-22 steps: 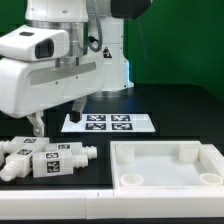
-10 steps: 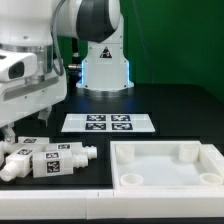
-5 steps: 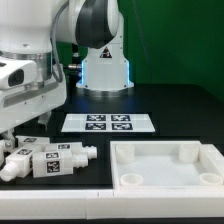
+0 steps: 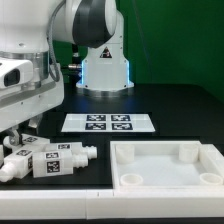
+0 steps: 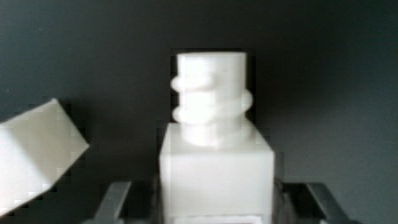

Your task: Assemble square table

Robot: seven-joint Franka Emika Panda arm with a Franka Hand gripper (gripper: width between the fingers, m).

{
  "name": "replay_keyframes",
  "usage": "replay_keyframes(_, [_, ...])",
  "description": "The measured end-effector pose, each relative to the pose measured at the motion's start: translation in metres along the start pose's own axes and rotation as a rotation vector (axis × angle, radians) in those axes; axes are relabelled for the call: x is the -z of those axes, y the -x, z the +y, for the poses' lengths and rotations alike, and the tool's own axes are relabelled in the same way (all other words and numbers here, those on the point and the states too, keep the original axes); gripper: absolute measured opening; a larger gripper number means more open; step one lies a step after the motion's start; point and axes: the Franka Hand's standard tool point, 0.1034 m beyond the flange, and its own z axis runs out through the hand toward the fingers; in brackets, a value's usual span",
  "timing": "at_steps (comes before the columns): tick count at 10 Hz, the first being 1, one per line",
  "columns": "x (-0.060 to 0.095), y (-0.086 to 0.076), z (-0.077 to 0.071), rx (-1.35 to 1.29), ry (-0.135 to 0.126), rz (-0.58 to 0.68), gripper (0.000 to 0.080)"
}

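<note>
And the arm (image 4: 30, 85) has swung away from the middle of the surface (image 4: 180, 115) and dropped low over the legs (image 4: 45, 160), which lie bunched at the near corner on the exterior view's left. In the last couple of seconds it has sunk further and shifted sideways, so this looks like the final approach. The wrist view shows it: one leg (image 5: 217, 110) lies dead centre, stubby peg pointing away, and the claw (image 5: 215, 202) straddles its blocky body. The fingers (image 5: 121, 200) are closing with a sliver of dark gap on each side, so nothing is gripped yet. A neighbouring leg (image 5: 36, 150) sits close by, angled, and could get nudged. The square slab (image 4: 160, 172) waits rim-up along the near edge toward the exterior view's right, no legs fitted, well apart from the pile. The marker board (image 4: 108, 123) lies behind. First pick coming, I'd say.
</note>
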Motion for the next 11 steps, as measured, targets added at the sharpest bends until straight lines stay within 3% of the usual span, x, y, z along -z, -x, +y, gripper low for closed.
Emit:
replay_keyframes(2, [0.001,-0.001,-0.001,-0.026,0.004,0.002,0.0278])
replay_keyframes(3, [0.005,-0.007,-0.010,-0.109,0.014,0.008,0.0278])
replay_keyframes(6, [0.030,-0.036,-0.054,-0.371,0.003,0.035,0.0278])
replay_keyframes(7, [0.031,-0.048,-0.067,-0.473,-0.001,0.038,0.0278])
replay_keyframes(8, [0.030,-0.067,-0.074,-0.518,0.014,0.045,0.0279])
replay_keyframes(11, [0.028,-0.065,-0.070,-0.443,0.023,0.044,0.0279])
